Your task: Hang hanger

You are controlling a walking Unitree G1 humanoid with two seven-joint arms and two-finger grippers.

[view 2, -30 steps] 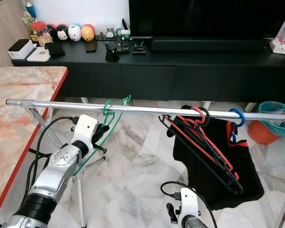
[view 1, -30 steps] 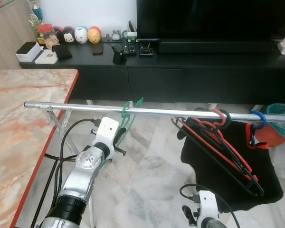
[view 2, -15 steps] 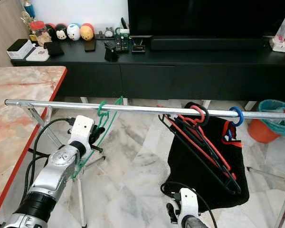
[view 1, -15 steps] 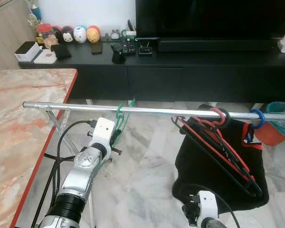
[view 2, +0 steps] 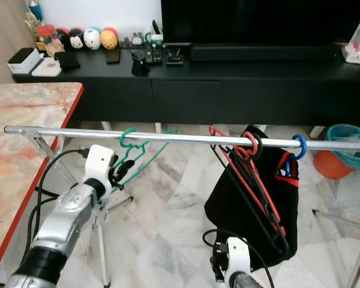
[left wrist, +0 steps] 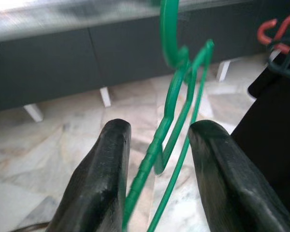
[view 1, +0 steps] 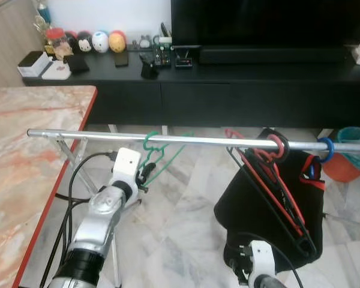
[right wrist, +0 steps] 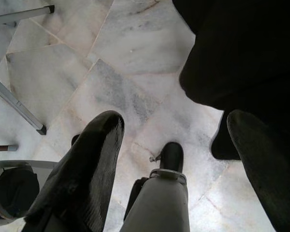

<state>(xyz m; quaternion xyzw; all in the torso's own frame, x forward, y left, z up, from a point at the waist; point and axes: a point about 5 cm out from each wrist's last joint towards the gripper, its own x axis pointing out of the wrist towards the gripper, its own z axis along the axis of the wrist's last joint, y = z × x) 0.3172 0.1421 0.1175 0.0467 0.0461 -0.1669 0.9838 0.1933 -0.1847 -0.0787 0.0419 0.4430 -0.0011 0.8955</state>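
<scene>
On the rail in front of you, the green hanger had its hook over the bar, left of the red and black hangers and the blue hook. Your left pincer sat just below the rail with the hanger's wires running between its fingers; those fingers stood apart, and the wire lay close to one of them without being squeezed. The hanger's body swung out to the right, tilted away from the pincer. A black cloth hung from the hangers on the right. Your right pincer hung low over the marble floor, fingers spread wide, holding nothing. A marble counter with a red edge stood at your left.
</scene>
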